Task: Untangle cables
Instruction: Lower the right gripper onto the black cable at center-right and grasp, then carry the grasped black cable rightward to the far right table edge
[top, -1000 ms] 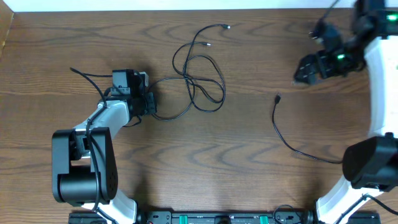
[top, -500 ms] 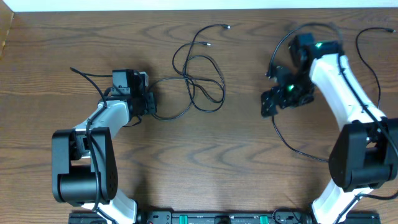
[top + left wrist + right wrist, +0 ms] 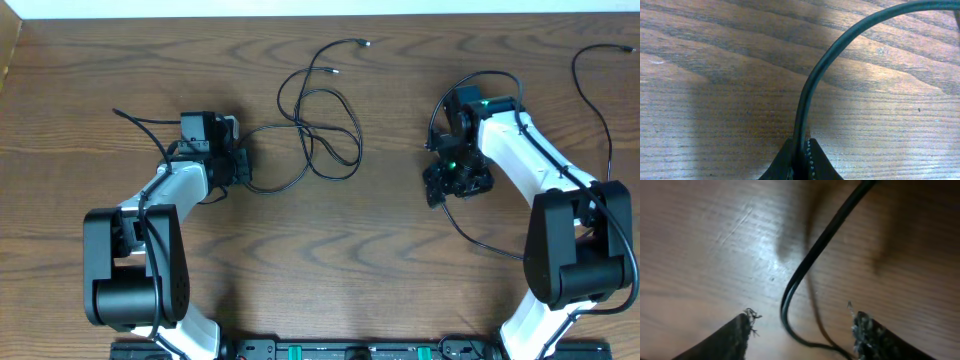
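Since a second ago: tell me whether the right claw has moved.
Yes. The right claw swung left and down the overhead view, closer to the unmoved tangled cables, and now straddles the loose black cable.

Ends covered, edges cropped, one view soft.
Mid-right overhead, upper end of the lone cable (image 3: 480,243) lost under the right gripper (image 3: 437,190). In the left wrist view, only the tips of the left gripper (image 3: 801,162) at the bottom edge, the looped cable (image 3: 809,90) leaving at upper right. Right wrist view blurred throughout. Plugs (image 3: 362,43) too small to type.
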Motion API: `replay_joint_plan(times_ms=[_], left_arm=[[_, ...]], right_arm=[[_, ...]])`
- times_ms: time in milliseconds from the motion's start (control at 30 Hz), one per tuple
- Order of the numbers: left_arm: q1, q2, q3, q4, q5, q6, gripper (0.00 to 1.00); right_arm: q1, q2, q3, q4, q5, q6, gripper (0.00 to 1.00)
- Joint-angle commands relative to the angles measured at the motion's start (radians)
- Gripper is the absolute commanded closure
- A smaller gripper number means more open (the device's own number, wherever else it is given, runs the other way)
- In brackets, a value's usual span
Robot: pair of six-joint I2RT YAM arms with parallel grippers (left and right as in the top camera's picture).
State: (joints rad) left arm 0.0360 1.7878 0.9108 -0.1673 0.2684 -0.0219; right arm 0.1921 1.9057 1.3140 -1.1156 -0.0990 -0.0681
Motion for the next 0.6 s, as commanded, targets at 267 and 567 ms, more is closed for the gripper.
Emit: replay_joint_plan(times_ms=[267, 567], left_arm=[[-0.005, 0.008, -0.011, 0.0, 0.012, 0.003, 0.93], [-0.005, 0.008, -0.011, -0.003, 0.012, 0.003, 0.93]], right_arm=[[0.0, -0.006, -0.125, 0.138, 0.029, 0.072, 0.71], [-0.01, -0.006, -0.121, 0.327, 0.039, 0.159, 0.99]])
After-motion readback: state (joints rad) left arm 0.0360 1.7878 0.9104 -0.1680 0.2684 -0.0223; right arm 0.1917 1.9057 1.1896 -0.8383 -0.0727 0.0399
